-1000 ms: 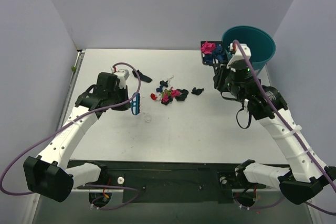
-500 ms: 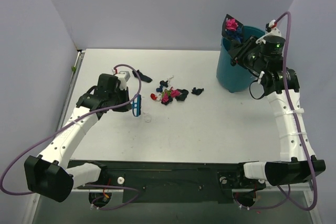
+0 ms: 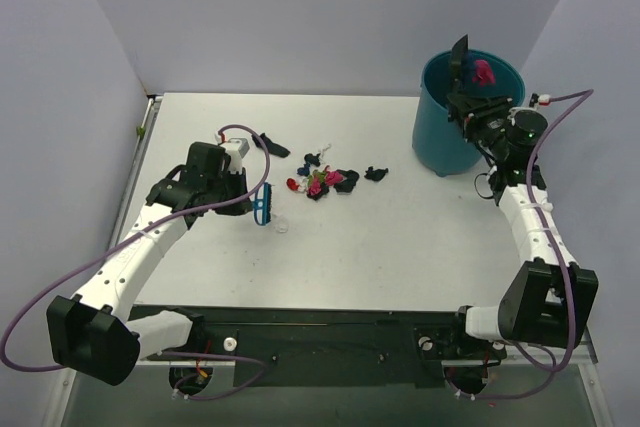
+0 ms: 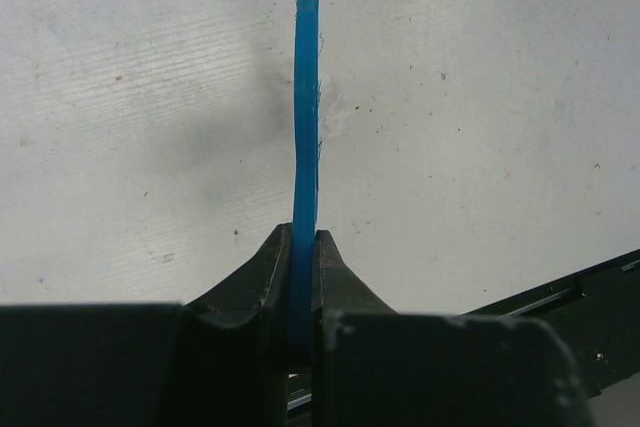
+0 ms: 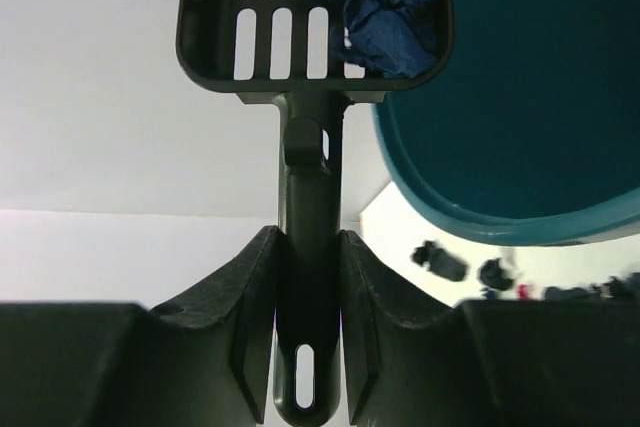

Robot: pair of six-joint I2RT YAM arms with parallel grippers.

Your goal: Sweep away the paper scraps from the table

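Observation:
Paper scraps (image 3: pixel 322 181), pink, dark blue, black and white, lie in a loose cluster at the middle of the white table (image 3: pixel 380 257). My left gripper (image 3: pixel 248 194) is shut on a small blue hand brush (image 3: pixel 263 204), held left of the cluster; in the left wrist view the brush (image 4: pixel 305 107) stands edge-on above the tabletop. My right gripper (image 3: pixel 487 117) is shut on the handle of a black slotted scoop (image 5: pixel 310 207), tipped over the teal bin (image 3: pixel 440 142). Dark blue scraps (image 5: pixel 385 32) sit in the scoop; a pink scrap (image 3: pixel 483 73) shows over the bin.
A black scrap (image 3: pixel 272 146) lies apart toward the back left. The teal bin stands at the table's back right corner. The table's metal-railed edge (image 3: pixel 140 162) runs along the left side. Purple cables loop off both arms.
My right arm swung the loaded scoop right and toward the back, from beside the bin to over its opening, tipping it. The left gripper and brush stayed almost still.

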